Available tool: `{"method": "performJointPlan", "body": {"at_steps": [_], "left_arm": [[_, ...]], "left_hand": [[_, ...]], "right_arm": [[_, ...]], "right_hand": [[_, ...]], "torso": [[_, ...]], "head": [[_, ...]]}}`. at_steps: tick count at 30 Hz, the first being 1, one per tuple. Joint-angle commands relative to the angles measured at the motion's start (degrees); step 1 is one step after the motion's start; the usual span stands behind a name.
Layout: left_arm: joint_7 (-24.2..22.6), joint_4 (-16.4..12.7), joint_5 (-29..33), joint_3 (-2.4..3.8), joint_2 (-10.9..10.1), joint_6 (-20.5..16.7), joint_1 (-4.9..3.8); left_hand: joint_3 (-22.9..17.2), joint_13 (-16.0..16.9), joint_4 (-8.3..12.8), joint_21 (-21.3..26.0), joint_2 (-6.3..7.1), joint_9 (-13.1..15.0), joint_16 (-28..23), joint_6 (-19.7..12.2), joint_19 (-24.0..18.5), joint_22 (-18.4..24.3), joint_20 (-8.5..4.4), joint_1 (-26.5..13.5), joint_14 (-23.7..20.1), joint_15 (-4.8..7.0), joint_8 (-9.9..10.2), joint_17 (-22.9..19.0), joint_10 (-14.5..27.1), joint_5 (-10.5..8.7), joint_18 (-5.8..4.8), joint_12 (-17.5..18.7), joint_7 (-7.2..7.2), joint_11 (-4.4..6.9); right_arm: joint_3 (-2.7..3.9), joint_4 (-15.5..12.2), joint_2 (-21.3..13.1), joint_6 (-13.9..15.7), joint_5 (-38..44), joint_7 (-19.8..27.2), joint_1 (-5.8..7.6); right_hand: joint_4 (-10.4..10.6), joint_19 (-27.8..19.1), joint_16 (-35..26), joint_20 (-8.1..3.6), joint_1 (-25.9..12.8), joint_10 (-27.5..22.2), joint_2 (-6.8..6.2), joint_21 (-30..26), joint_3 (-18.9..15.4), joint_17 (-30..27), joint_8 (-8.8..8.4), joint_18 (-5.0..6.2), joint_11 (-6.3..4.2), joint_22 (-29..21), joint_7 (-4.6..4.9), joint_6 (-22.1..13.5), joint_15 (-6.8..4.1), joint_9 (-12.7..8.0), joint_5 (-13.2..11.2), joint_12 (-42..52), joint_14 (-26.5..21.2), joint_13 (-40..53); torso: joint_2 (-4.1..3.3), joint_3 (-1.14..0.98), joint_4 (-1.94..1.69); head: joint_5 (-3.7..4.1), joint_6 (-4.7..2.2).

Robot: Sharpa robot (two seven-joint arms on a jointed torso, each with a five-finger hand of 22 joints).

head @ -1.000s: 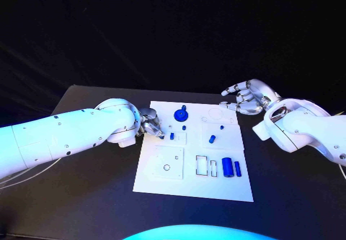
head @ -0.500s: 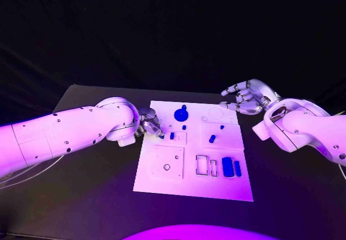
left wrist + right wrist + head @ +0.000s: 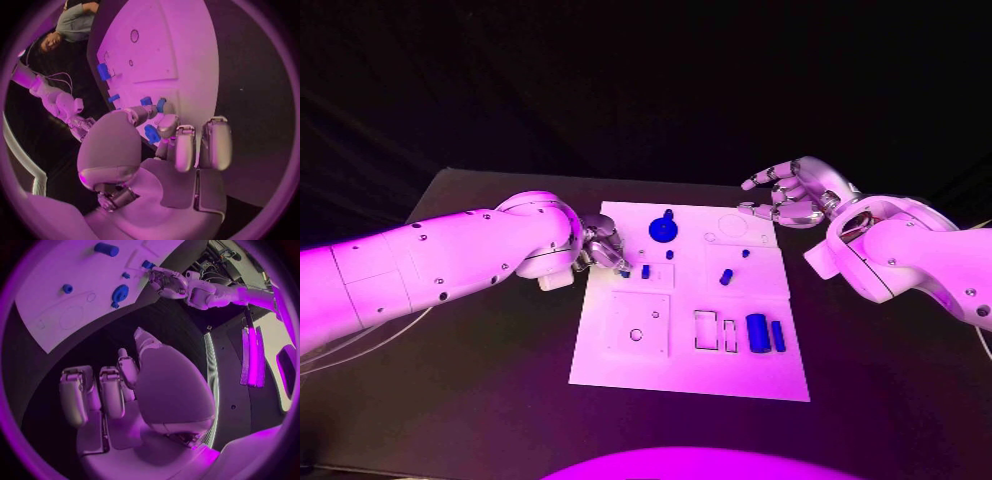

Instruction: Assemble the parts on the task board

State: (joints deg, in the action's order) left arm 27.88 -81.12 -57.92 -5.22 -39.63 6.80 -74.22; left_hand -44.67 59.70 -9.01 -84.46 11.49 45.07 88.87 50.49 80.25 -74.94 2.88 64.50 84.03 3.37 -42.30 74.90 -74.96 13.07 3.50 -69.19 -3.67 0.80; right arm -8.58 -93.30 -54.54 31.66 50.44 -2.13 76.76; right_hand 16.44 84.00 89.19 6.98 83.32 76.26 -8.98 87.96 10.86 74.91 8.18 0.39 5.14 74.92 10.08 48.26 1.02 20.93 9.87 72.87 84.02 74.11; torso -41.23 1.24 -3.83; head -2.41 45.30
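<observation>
The white rectangular task board (image 3: 689,345) is seen at the middle of the black surface (image 3: 488,400). At its left edge, a small blue part (image 3: 152,134) is pinched in the fingers (image 3: 167,125) of the left hand (image 3: 602,247). Beyond the board's far right corner, the right hand (image 3: 792,194) is held above the surface, fingers curled and grasping nothing.

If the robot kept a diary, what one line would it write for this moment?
left hand: fingers on small blue part at board's left edge | right hand: empty, curled, beyond far right corner | blue cylinder: lying loose
</observation>
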Motion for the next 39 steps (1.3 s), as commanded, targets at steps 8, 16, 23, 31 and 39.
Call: {"method": "performJointPlan", "body": {"at_steps": [8, 16, 23, 31, 39], "left_arm": [[0.1, 0.3, 1.0, -0.35, 0.9, 1.1, 0.11], [0.3, 0.5, 0.5, -0.39, 1.2, 0.5, 0.11], [0.3, 0.6, 0.2, -0.39, 1.2, 0.5, 0.11], [0.4, 0.8, -0.1, -0.39, 1.1, 0.0, 0.11], [0.4, 1.0, -0.4, -0.39, 0.9, -0.5, 0.1]], "left_hand": [[-8.9, 0.6, 8.3, -0.2, 0.42, 0.1, 0.4, 0.7, 0.2, -3.9, -0.08, -1.8, 5.6, 0.71, -0.1, 13.7, -1.4, -0.11, -0.64, -0.6, 0.69, 0.31], [-4.2, 0.8, 5.5, 0.0, 0.92, 0.0, 0.3, 1.3, 0.2, -3.8, -0.44, -3.9, 5.5, 1.21, 0.4, 13.6, -1.7, -0.94, -0.62, -0.5, 1.51, 0.9], [-0.5, 1.1, 3.4, 0.1, 1.14, -0.2, 0.3, 2.0, 0.3, -3.8, -0.64, -4.7, 5.5, 1.37, 0.9, 13.6, -1.7, -1.09, -0.64, -0.7, 1.71, 1.07], [6.3, 1.3, 0.0, 0.3, 1.46, -0.4, 0.2, 2.8, 0.3, -3.7, -0.74, -5.7, 5.5, 1.34, 1.5, 13.5, -1.6, -1.36, -0.63, -0.6, 1.69, 1.01], [14.6, 1.4, -4.9, 0.4, 1.64, -0.4, 0.2, 3.2, 0.4, -3.8, -0.73, -5.6, 5.5, 1.29, 2.1, 13.4, -1.4, -1.39, -0.64, -0.6, 1.53, 0.9]], "right_arm": [[0.01, 0.0, 0.1, -0.7, 0.1, 0.8, -0.05], [0.01, 0.0, 0.1, -0.6, 0.0, 0.9, -0.06], [0.01, 0.0, 0.1, -0.6, 0.0, 0.9, -0.06], [0.01, 0.0, 0.0, -0.5, 0.0, 1.0, -0.06], [0.01, 0.0, 0.0, -0.5, 0.0, 1.1, -0.06]], "right_hand": [[-0.1, 5.0, -0.4, -0.37, -0.5, 0.4, 0.16, 0.0, 0.3, 12.6, 0.29, 0.13, -0.12, 13.8, -0.07, 0.4, -0.33, -0.1, 0.3, 0.4, 5.3, 0.0], [0.0, 4.9, -0.4, -0.38, -0.7, 0.3, 0.19, -0.1, 0.3, 12.5, 0.3, 0.16, -0.12, 13.7, -0.06, 0.4, -0.33, -0.1, 0.3, 0.2, 5.3, -0.1], [0.0, 4.9, -0.4, -0.38, -0.7, 0.3, 0.19, -0.1, 0.3, 12.5, 0.3, 0.16, -0.12, 13.7, -0.06, 0.4, -0.33, -0.1, 0.3, 0.2, 5.3, -0.1], [0.0, 4.9, -0.4, -0.38, -0.7, 0.3, 0.19, -0.1, 0.3, 12.5, 0.3, 0.16, -0.12, 13.7, -0.06, 0.4, -0.33, -0.1, 0.3, 0.2, 5.3, -0.1], [0.0, 4.9, -0.4, -0.39, -0.8, 0.2, 0.17, -0.1, 0.4, 12.5, 0.3, 0.16, -0.12, 13.7, -0.06, 0.3, -0.33, -0.1, 0.3, 0.2, 5.3, -0.1]], "torso": [[0.01, 0.02, 0.05], [0.02, 0.03, 0.01], [0.02, 0.07, 0.02], [0.01, 0.09, -0.02], [0.04, 0.11, 0.01]], "head": [[0.1, 0.12], [0.14, 0.14], [0.23, 0.19], [0.31, 0.14], [0.29, 0.12]]}}
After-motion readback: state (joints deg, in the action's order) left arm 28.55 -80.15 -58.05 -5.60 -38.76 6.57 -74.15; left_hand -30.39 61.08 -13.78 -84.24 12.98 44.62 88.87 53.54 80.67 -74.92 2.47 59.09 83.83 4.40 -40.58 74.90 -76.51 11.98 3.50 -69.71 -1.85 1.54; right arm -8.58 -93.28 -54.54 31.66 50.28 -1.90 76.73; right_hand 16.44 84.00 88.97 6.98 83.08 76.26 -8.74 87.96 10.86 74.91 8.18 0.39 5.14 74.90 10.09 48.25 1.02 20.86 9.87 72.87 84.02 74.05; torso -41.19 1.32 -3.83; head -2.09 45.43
